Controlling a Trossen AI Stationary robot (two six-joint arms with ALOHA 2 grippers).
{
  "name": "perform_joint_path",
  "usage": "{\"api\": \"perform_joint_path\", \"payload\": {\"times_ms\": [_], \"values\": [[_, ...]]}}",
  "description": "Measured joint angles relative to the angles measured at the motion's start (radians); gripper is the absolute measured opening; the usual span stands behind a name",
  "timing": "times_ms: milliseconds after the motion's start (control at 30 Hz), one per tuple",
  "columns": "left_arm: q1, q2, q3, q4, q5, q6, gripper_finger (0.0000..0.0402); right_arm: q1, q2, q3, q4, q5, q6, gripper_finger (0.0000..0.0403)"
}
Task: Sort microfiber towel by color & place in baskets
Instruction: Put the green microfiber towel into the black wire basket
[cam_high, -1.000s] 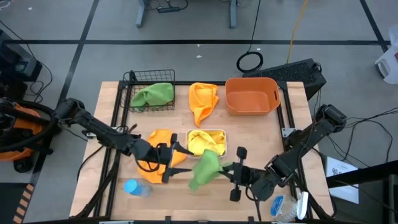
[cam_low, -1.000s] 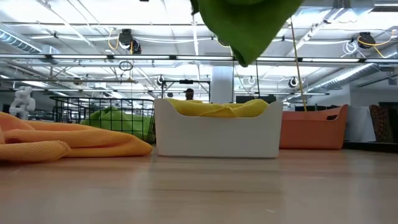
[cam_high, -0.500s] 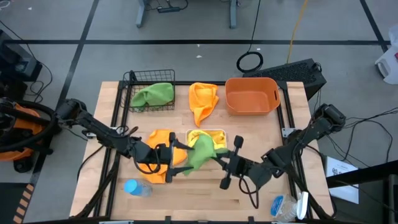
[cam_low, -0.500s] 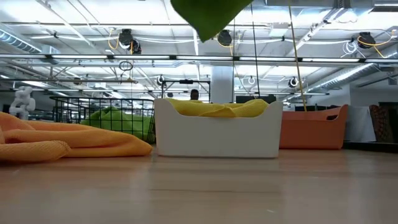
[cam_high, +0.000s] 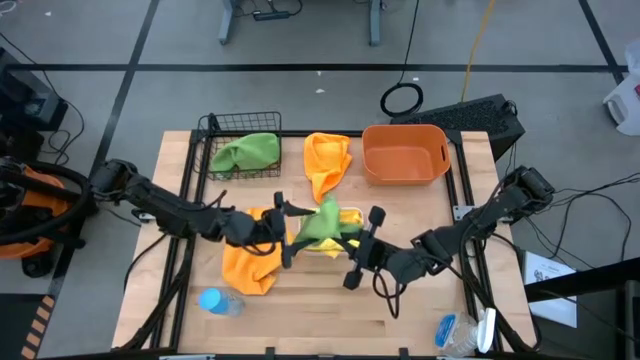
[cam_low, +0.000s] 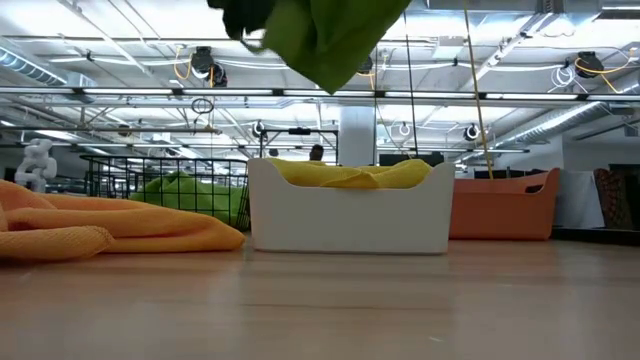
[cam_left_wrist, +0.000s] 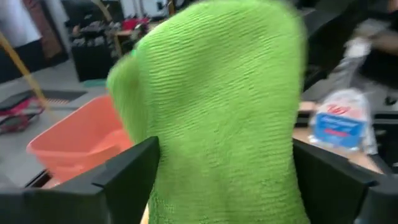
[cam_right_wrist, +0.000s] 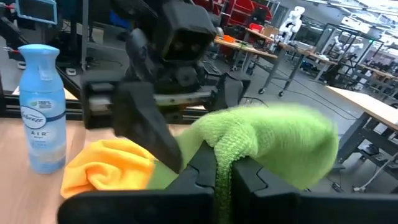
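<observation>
A green towel hangs in the air over the white tray, which holds a yellow towel. My right gripper is shut on it, coming from the right. My left gripper is open, with one finger on each side of the green towel. A second green towel lies in the black wire basket. One orange towel lies beside the orange tub. Another orange towel lies under my left arm. My right gripper pinches a bunched fold of the green towel between its two fingers. It comes roughly level from the table's right. The towel is lifted clear and drapes over and below the fingertips. Whether my left gripper's open fingers touch the towel, I cannot tell.
A blue spray bottle lies near the table's near left corner. A clear bottle with a blue label sits at the near right edge. Bare wood shows along the near edge between them. The room beyond has racks, benches and floor cables.
My right gripper has carried the green towel from near the table's near edge toward the far edge and left, over the white tray. My left gripper has moved toward the far edge and the green towel, which now sits between its fingers.
</observation>
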Motion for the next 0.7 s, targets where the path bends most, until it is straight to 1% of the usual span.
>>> {"api": "perform_joint_path", "payload": {"times_ms": [67, 133, 233, 333, 367, 400, 467, 600, 700], "values": [[0.021, 0.0, 0.0, -0.018, 0.024, -0.001, 0.0301, -0.003, 0.0, 0.0, 0.0, 0.0, 0.0, 0.0002], [0.03, 0.0, 0.0, -0.02, 0.071, 0.011, 0.0255, -0.002, 0.0, 0.0, -0.001, 0.0, 0.0, 0.0004], [0.031, -0.006, 0.0, -0.025, 0.137, 0.039, 0.0166, -0.002, 0.0, 0.0, -0.002, -0.001, 0.0, 0.0012], [0.031, -0.022, 0.0, -0.037, 0.141, 0.087, 0.0062, -0.002, 0.0, 0.0, -0.006, -0.001, 0.0, 0.0023], [0.031, -0.032, 0.0, -0.051, 0.14, 0.103, 0.0033, -0.002, 0.0, 0.0, -0.009, -0.001, 0.002, 0.0028], [0.033, -0.045, 0.0, -0.064, 0.136, 0.115, 0.0021, -0.002, 0.0, 0.0, -0.01, -0.001, 0.007, 0.0034], [0.042, -0.082, 0.0, -0.095, 0.134, 0.127, 0.002, -0.002, 0.0, 0.001, -0.013, -0.001, 0.019, 0.0049], [0.08, -0.201, 0.0, -0.272, 0.131, 0.115, 0.0014, 0.004, 0.0, 0.002, -0.041, -0.004, 0.076, 0.0088], [0.125, -0.304, 0.0, -0.412, 0.128, 0.115, 0.0012, 0.007, 0.0, 0.002, -0.074, -0.027, 0.131, 0.012]]}}
